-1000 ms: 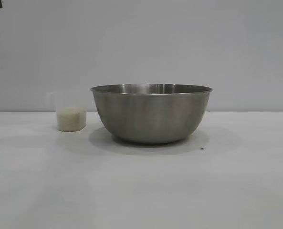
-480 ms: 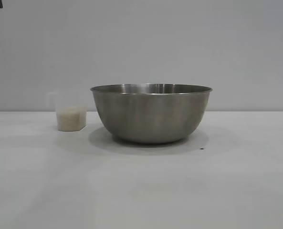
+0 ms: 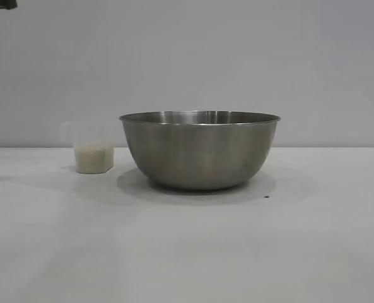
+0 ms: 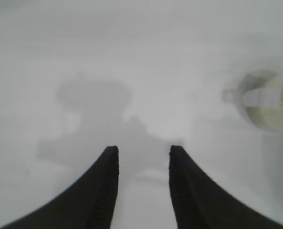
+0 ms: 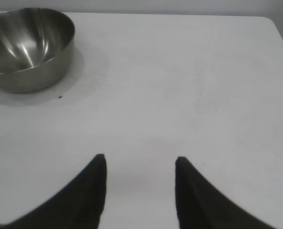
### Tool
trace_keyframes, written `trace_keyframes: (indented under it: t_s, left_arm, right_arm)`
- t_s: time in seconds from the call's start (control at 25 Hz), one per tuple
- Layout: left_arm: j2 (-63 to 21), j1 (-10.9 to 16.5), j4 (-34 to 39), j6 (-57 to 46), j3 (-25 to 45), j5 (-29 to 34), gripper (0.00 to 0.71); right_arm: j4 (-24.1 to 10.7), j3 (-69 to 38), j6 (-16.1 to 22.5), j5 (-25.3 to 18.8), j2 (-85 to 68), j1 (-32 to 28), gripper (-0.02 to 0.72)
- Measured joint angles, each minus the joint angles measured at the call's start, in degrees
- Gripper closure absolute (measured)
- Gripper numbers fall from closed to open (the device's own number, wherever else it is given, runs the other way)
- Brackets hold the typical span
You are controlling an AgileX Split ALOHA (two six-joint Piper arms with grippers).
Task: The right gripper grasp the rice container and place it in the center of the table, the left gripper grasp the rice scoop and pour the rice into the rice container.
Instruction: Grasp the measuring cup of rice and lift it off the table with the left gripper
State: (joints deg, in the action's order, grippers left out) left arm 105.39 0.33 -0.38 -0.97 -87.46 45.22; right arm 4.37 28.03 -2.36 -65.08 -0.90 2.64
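Exterior view: the bowl point(image 3: 200, 151), a large round brushed-steel vessel with a thin rim, stands upright at the middle of the white surface point(image 3: 187, 252). At its 9 o'clock, just beside it and apart, stands the scoop point(image 3: 93, 149), a small clear plastic cup, upright, its lower part filled with white rice point(image 3: 94, 158). Left wrist view shows the left pincer point(image 4: 143, 157) above bare surface, fingers parted and holding nothing, the scoop off to one side. Right wrist view shows the right pincer point(image 5: 140, 164) likewise parted and empty, well apart from the bowl.
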Motion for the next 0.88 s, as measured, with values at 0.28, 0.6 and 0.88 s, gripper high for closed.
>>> trace_keyframes:
  t_s: [0.28, 0.6, 0.88]
  left_arm:
    - [2.75, 0.0, 0.0, 0.12, 5.57, -10.01, 0.438]
    - [2.9, 0.0, 0.0, 0.12, 12.03, -22.97, 0.438]
    - [2.9, 0.0, 0.0, 0.12, 19.37, -35.82, 0.438]
  right_arm:
    - [0.0, 0.0, 0.0, 0.0, 0.0, 0.0, 0.432]
    - [0.0, 0.0, 0.0, -0.11, 0.0, 0.0, 0.432]
    - [0.0, 0.0, 0.0, -0.11, 0.0, 0.0, 0.432]
